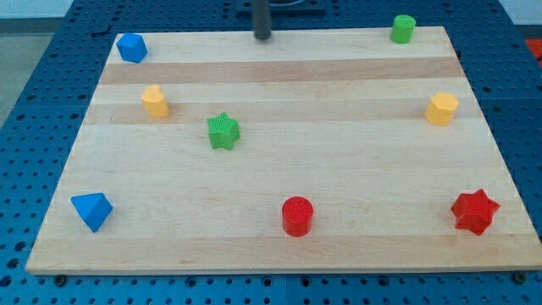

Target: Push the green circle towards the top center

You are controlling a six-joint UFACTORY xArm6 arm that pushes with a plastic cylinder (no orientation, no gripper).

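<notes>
- Camera view, the only one: wooden bench (279, 169) filling the frame, over a blue perforated base (34, 76).
- No gripper on this arm, so no wide or narrow to report; just a dark rod ending in my tip (262, 37), at the view's top edge of the bench, a little left of centre.
- Tip touching no block; bare wood on every side of it.
- Green circle (403, 29) in the view's top right corner, close against the top edge, well apart from the tip and to its right.
- Open strip of bench along the top edge between tip and green circle, nothing lying in it.
- Blue block (131, 47), angular, in the top left corner, near both edges.
- Yellow block (155, 101), shape unclear, on the left side; green star (223, 131) just right of and below it, apart.
- Yellow block at the right (441, 109), roughly hexagonal, near the right edge, below the green circle with clear room between.
- Blue block in the bottom left corner (91, 210), wedge-like, close to the left edge.
- Red circle (297, 215) near the bottom edge at centre; red star (475, 211) in the bottom right corner.
- Wide open middle of the bench, no block in it.
</notes>
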